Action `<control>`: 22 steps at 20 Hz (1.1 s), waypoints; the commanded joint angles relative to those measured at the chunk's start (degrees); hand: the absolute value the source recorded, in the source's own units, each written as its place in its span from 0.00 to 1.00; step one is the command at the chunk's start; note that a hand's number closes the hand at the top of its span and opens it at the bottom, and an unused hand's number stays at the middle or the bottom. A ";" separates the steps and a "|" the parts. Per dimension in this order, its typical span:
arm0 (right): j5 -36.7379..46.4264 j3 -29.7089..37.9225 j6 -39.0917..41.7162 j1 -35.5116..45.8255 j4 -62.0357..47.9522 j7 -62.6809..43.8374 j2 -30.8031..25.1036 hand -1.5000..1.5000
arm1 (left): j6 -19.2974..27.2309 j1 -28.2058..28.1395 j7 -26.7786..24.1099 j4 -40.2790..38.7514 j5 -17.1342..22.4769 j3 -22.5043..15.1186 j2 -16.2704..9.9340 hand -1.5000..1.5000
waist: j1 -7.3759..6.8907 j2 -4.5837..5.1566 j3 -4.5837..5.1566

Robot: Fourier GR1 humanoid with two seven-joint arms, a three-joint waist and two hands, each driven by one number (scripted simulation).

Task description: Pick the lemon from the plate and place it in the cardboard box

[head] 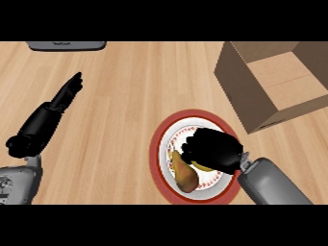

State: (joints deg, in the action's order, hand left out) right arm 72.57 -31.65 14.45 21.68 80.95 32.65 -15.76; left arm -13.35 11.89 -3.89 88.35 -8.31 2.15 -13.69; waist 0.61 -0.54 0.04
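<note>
Right hand (210, 149) over red-rimmed plate (168, 188) on wooden counter (124, 105)

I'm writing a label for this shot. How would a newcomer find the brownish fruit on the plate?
Start at the open cardboard box at the upper right, then drop to the red-rimmed plate below it. The right hand covers the plate's middle; the long brownish fruit lies left of that hand, uncovered.

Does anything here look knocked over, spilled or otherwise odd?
Nothing stands out. The box sits upright and open, the plate lies flat under the right hand, and the left hand rests open at the left.
</note>
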 commanded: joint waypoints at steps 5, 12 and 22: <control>-15.28 1.08 -4.51 -14.39 16.38 29.97 -19.46 1.00 | 0.49 -1.48 -1.47 -0.70 -0.31 1.33 -0.76 0.50 | 2.51 0.13 -0.06; -32.98 16.36 -9.20 -21.36 29.13 39.68 -32.12 1.00 | -0.47 -1.88 0.17 1.70 0.79 0.98 -0.32 0.50 | 1.56 0.07 -0.11; -67.79 34.33 5.20 -20.50 24.88 19.78 -37.98 1.00 | -1.58 -1.34 -3.00 -0.14 0.39 1.78 -1.75 0.50 | -0.64 0.68 0.06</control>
State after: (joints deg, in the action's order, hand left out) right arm 15.28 -2.13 11.28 -1.05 109.71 55.70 -52.47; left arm -13.59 10.84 -4.98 89.03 -8.41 3.10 -14.10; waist 1.28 -0.15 0.06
